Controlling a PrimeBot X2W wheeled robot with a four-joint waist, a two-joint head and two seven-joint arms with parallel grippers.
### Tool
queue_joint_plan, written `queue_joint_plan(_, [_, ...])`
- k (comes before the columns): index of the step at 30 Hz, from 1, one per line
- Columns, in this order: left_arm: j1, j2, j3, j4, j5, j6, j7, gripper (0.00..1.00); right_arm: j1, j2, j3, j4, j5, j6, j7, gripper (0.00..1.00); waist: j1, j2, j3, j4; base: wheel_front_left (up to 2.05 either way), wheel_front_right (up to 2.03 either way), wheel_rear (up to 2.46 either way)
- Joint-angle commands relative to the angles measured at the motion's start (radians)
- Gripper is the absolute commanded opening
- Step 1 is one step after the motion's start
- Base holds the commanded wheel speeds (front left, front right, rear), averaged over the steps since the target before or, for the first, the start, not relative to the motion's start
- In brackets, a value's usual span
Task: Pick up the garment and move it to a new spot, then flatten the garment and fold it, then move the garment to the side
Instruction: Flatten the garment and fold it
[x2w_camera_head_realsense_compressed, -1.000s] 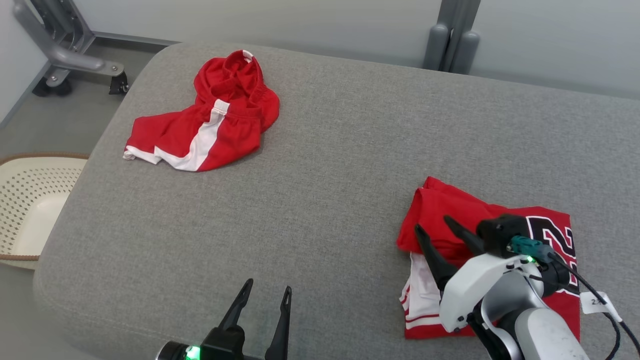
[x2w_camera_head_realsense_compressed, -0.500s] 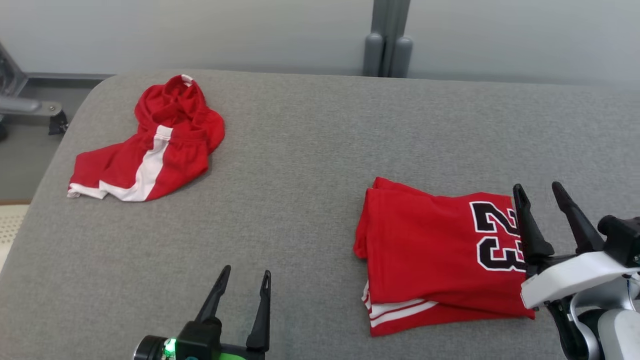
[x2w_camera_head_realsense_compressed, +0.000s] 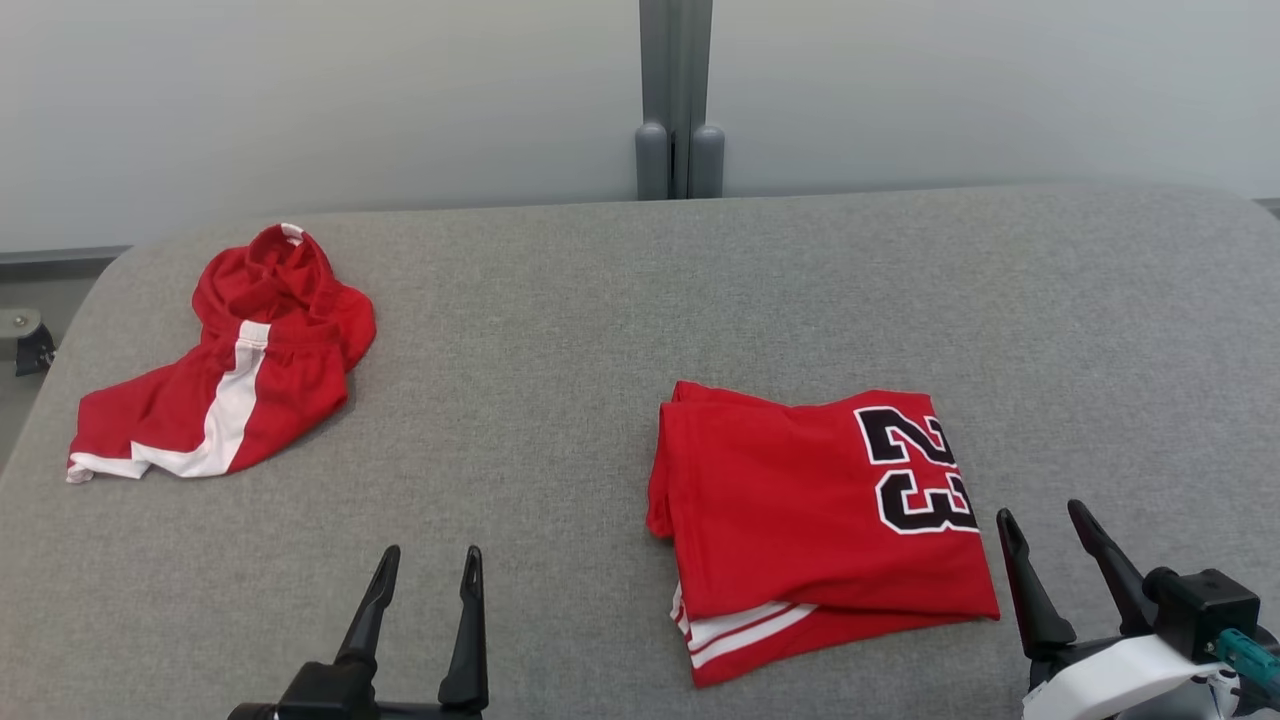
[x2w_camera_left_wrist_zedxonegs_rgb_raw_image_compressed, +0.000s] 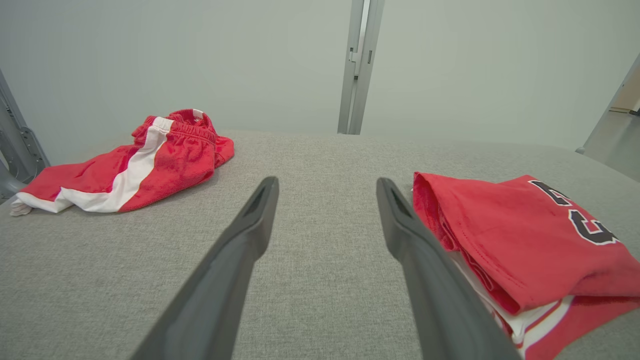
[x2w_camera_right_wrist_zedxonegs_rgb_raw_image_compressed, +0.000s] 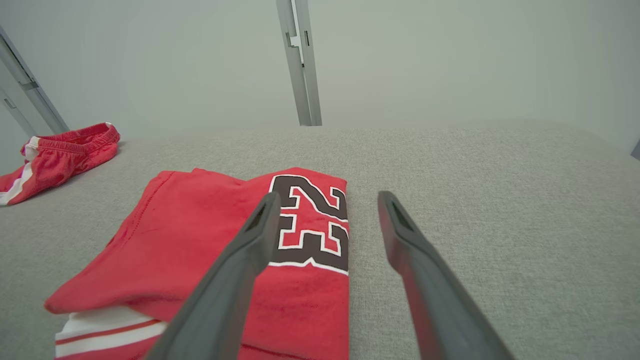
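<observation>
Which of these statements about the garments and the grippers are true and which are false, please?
1. The folded jersey shows the number 23. True.
2. The right gripper is shut on the jersey. False: its jaws stand open and hold nothing, to the right of the jersey.
3. The red and white shorts lie crumpled on the robot's left, apart from the jersey. True.
4. The left gripper holds the shorts. False: it is open and empty, well clear of them.
</observation>
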Motion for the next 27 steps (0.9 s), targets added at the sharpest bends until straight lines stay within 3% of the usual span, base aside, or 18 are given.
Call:
queue_joint_plan(1, [0.016,0.0,0.01,0.001,-0.006,0.002,0.0,1.0,0.013,-0.001,0.001,0.006,-0.002,0.0,-0.007,1.0,0.0,0.0,-0.027,-0.012,0.0,0.0,0.0])
queue_joint_plan(10, [0.042,-0.002,0.048,0.013,0.028,0.006,0.0,1.0,0.08,0.044,-0.007,-0.088,-0.034,0.0,-0.008,1.0,0.0,0.0,-0.062,-0.004,0.0,0.0,0.0])
queue_joint_plan(18, [0.065,-0.003,0.07,0.006,0.06,-0.026,0.0,1.0,0.117,0.061,-0.013,-0.105,-0.044,0.0,-0.009,1.0,0.0,0.0,-0.08,-0.001,0.0,0.0,0.0])
queue_joint_plan(27, [0.069,-0.003,0.063,0.022,0.068,-0.025,0.0,1.0,0.121,0.069,-0.027,-0.103,-0.052,0.0,-0.009,1.0,0.0,0.0,-0.091,-0.005,0.0,0.0,0.0])
